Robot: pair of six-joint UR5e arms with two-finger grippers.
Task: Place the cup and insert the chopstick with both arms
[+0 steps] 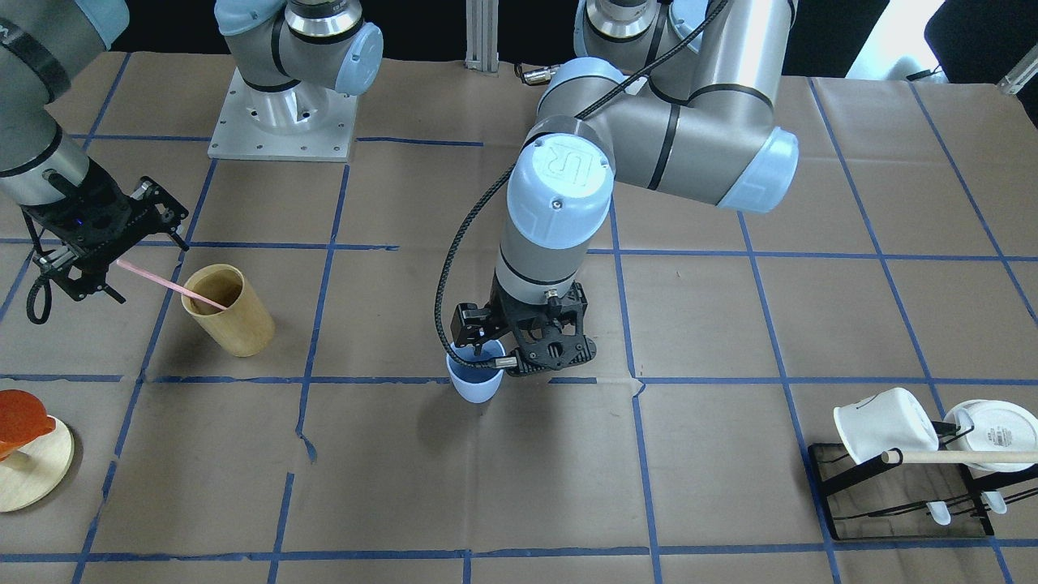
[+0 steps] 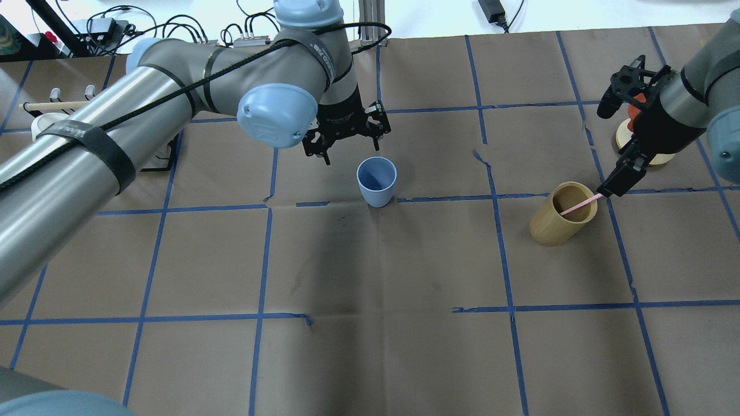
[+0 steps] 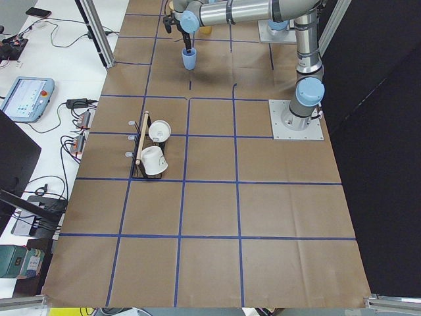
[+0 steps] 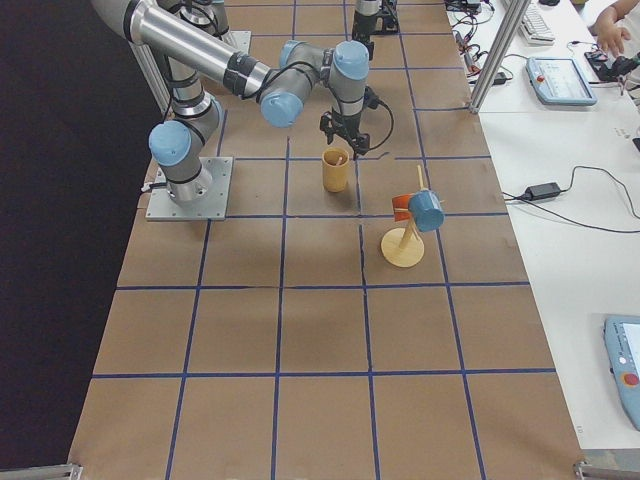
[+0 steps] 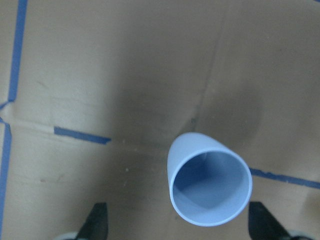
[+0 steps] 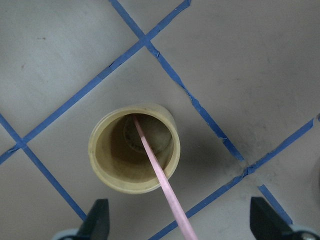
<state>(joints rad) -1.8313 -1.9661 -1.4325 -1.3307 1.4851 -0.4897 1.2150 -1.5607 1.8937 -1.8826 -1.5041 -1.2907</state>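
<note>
The little blue cup (image 2: 377, 182) stood upright on the tabletop (image 2: 404, 323), near the middle, right by a line of blue tape. Nothing was inside it. The left gripper (image 5: 180, 222) hung above it with its jaws wide apart, one on each side and not touching, so I think the cup was already put in its place. The pink chopstick (image 6: 152, 165) was well apart from the cup, over on the robot's right side. Its low end sat in the bottom of a wooden cup (image 2: 558, 222), and it leaned on that cup's rim. The right gripper (image 6: 181, 220) hovered over its top end with the jaws apart, one on each side, not pinching it. That looked like getting ready to grab the chopstick, so it could go into the blue cup.
</note>
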